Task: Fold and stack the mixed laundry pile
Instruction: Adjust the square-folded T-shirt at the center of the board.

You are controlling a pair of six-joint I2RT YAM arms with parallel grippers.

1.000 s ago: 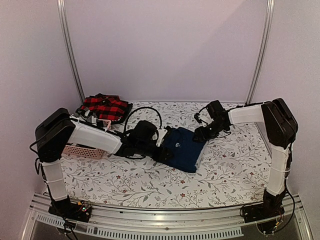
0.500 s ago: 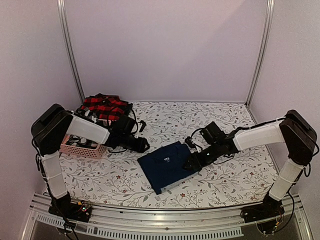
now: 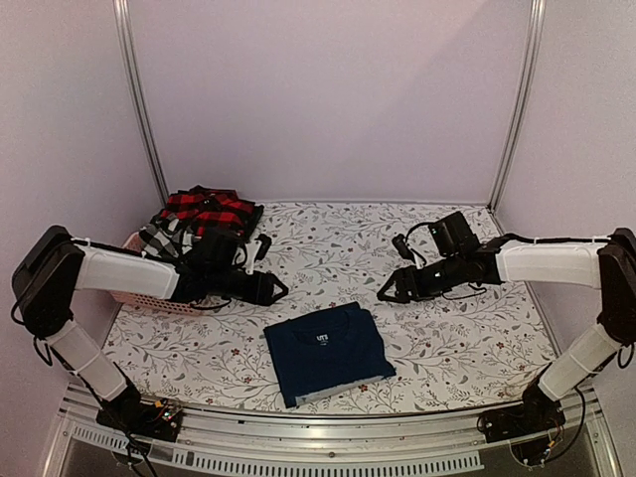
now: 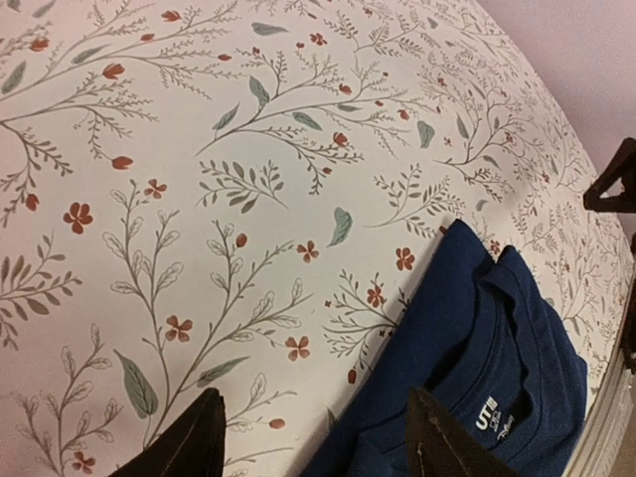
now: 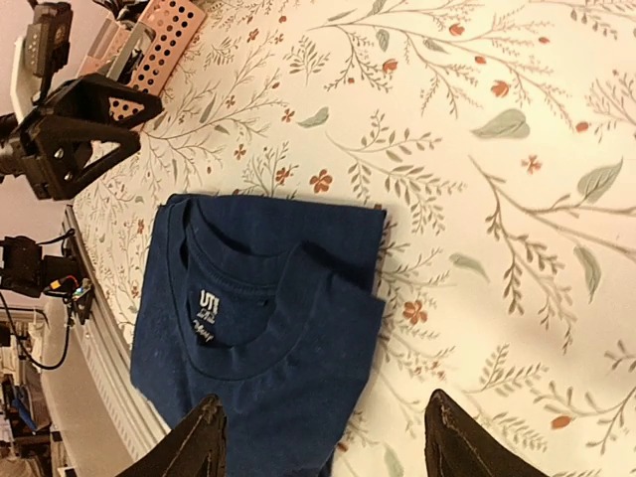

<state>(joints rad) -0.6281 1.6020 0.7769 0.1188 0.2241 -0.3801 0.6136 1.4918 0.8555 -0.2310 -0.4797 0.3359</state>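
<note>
2 white arms (image 3: 124,270), black joints (image 3: 45,273).

The surface (image 4: 199,149), floral-printed, lies flat beneath the left jaws and the right jaws and across the gap between them. A pink slotted basket (image 5: 167,28) sits beside the left jaws, on the side away from the right jaws. Two metal uprights (image 3: 139,99) stand beyond both, against a pale wall (image 3: 328,99).

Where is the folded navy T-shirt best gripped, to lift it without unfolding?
Probably the right folded edge of the navy T-shirt, all layers pinched, the right gripper coming low from the right. It lies flat, and that edge faces this open gripper.
</note>
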